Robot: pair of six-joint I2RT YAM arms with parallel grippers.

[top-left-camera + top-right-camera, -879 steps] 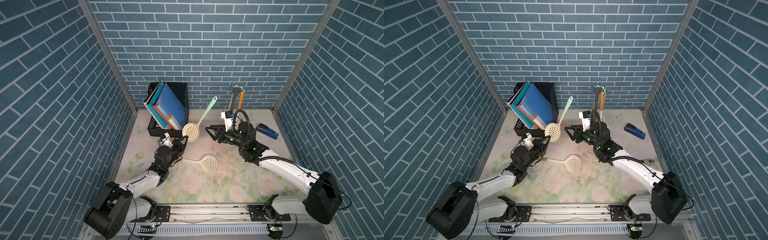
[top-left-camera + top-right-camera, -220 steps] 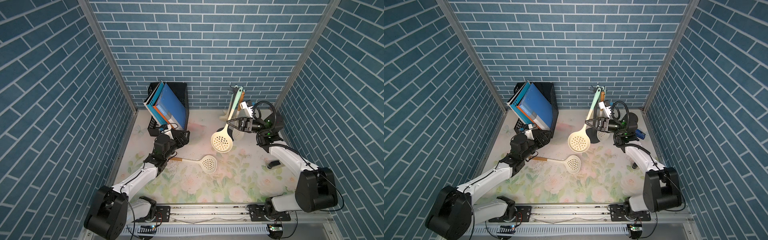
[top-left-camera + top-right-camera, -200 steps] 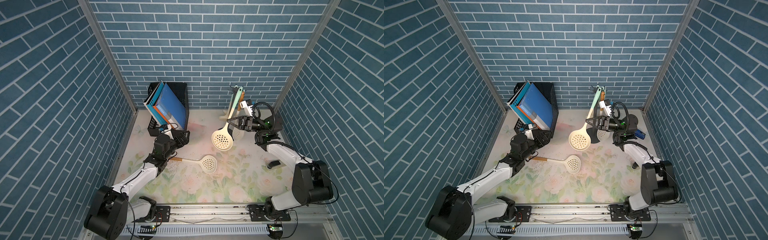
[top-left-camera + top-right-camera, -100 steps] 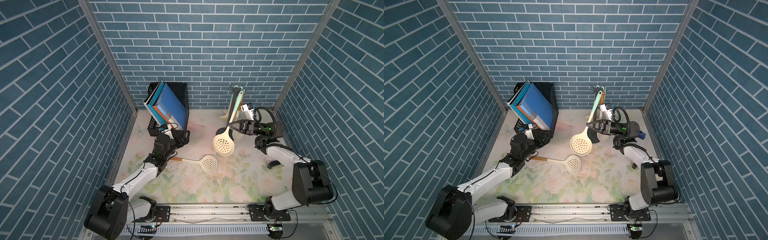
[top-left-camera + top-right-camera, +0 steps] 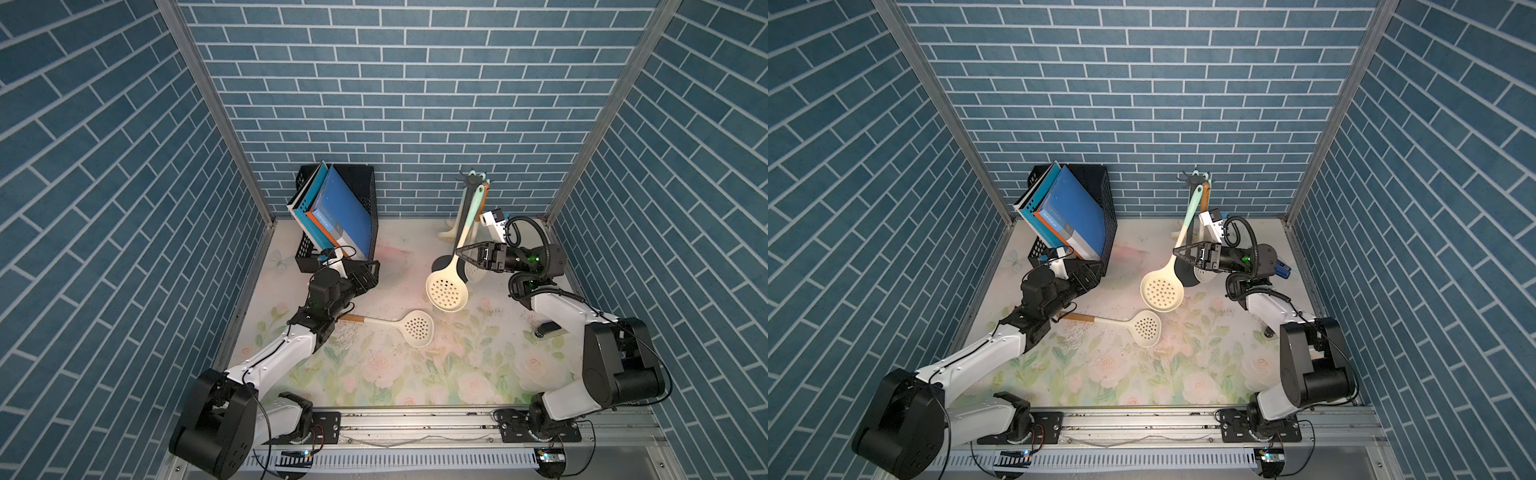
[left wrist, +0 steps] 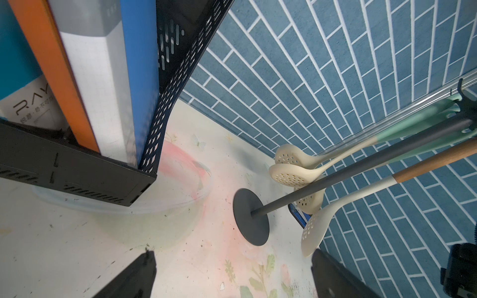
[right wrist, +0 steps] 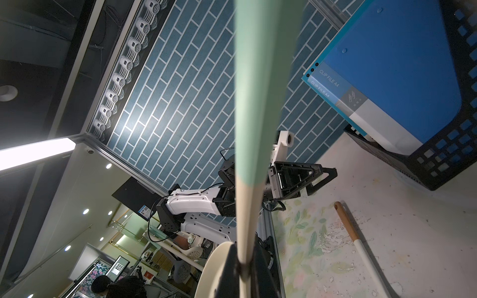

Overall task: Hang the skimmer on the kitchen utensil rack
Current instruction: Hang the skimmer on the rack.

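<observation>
The skimmer [image 5: 446, 286] is off the worktop [image 5: 374, 374] and hangs bowl-down, its mint-green handle slanting up to the star-shaped crown of the kitchen utensil rack [image 5: 471, 180] at the back wall. The right tool [image 5: 460, 252] is clenched on the pale lower part of the handle, just above the bowl, as the right wrist view confirms. This looks like the hanging step itself: the handle's end is at the hooks, but whether its loop sits on one cannot be told from these views. The next move calls for a small, careful shift of the handle end over a free prong, letting go only once the rack carries the weight. Other utensils [image 6: 291, 175] already hanging there crowd the pole and leave little room. Well apart, the left tool [image 5: 368, 274] stands released and empty beside the black file box [image 5: 357, 183]. A second skimmer [image 5: 417, 328] lies flat on the worktop near it.
</observation>
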